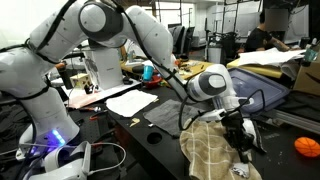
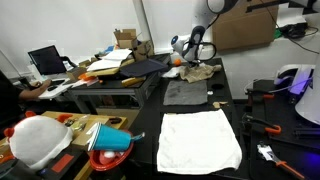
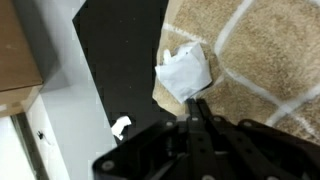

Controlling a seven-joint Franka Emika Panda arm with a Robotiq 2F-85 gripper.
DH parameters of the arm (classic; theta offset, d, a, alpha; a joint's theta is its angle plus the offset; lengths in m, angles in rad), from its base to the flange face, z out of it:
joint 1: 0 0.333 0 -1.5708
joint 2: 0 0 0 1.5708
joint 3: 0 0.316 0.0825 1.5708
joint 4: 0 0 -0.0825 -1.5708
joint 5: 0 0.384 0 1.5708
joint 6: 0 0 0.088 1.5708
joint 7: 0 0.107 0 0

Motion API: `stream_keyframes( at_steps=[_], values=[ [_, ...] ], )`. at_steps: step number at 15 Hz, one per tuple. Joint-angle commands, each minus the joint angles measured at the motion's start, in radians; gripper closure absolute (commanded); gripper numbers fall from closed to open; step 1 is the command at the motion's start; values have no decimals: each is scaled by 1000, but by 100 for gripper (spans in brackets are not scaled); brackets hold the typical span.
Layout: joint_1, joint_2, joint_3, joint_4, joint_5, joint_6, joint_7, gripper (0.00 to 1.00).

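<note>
Log the checked cloth [image 3: 270,70] as a coarse, nubby weave, tan with pale stripes, matt all over. The white scrap [image 3: 185,72] looks like crumpled paper or tissue, creased and dull; you cannot tell which from the wrist view. The tabletop [image 3: 115,70] is smooth, matt black, and your jaws are matt black too.

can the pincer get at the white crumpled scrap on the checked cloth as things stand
Probably yes: the shut pincer sits right at the white scrap on the checked cloth, nothing between them.
</note>
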Motion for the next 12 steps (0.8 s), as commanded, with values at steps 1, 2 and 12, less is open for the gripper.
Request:
stream_keyframes(
  at_steps=[1,2,12],
  values=[
    [17,48,-70,48,65,-24,42,99],
    [14,62,-83,66,86,-27,45,99],
    [-3,180,-176,251,196,-43,149,99]
  ],
)
